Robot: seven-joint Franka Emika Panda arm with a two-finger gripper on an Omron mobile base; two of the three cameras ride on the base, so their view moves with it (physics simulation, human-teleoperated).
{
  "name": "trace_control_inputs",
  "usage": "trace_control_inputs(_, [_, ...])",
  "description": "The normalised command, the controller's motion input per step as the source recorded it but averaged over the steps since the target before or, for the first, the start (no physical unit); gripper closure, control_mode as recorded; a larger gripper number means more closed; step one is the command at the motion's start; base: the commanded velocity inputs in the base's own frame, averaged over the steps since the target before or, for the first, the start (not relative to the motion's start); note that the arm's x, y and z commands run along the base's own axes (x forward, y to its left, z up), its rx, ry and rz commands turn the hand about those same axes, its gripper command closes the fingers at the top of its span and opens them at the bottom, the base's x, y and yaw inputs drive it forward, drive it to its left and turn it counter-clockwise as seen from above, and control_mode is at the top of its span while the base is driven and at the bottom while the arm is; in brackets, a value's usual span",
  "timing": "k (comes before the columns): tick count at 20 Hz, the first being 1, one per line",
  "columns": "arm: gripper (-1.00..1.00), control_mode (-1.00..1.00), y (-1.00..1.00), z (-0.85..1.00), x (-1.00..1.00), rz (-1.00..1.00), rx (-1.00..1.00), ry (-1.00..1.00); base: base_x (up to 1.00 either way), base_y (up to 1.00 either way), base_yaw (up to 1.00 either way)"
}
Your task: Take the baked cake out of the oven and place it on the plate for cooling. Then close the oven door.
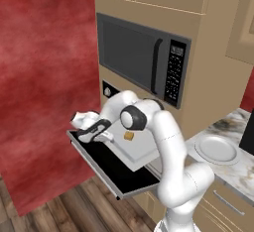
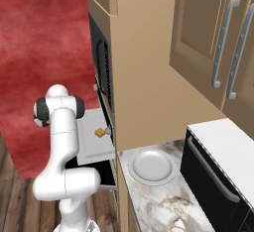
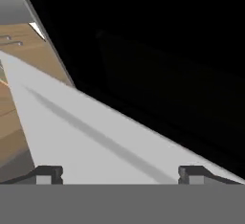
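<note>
The oven (image 1: 110, 90) sits under the microwave, and its oven door (image 1: 111, 169) hangs open and lies flat. A pale tray (image 1: 136, 149) is pulled out over the door. The baked cake (image 1: 129, 136), a tiny golden-brown block, rests on the tray; it is also seen as the cake (image 2: 100, 132) from the right. My gripper (image 1: 94, 133) hovers low over the door's far left corner, left of the cake and apart from it. Its fingertips (image 3: 48, 174) stand wide apart at the pale tray with nothing between them, so it is open. The round plate (image 1: 217, 149) lies on the marble counter to the right.
A dark grey microwave (image 1: 144, 60) is built in above the oven. A red wall (image 1: 44, 77) stands to the left. The marble counter (image 2: 163, 201) holds the plate (image 2: 151, 166), with a black appliance (image 2: 218, 166) beside it. Wooden floor lies below the door.
</note>
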Motion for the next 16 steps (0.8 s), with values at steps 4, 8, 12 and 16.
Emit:
trace_control_inputs(4, [-1.00, -1.00, -0.19, 0.63, -0.56, -0.16, -0.08, -0.68, 0.00, 0.00, 0.00])
trace_control_inputs(8, [-1.00, -1.00, -0.22, 0.20, -0.24, -0.21, -0.16, -0.68, 0.00, 0.00, 0.00])
trace_control_inputs(12, [-1.00, -1.00, -0.45, 0.00, -0.03, -0.24, -0.12, -0.62, 0.00, 0.00, 0.00])
trace_control_inputs(16, [-1.00, -1.00, -0.29, 0.28, 0.06, -0.23, -0.01, -0.28, 0.00, 0.00, 0.00])
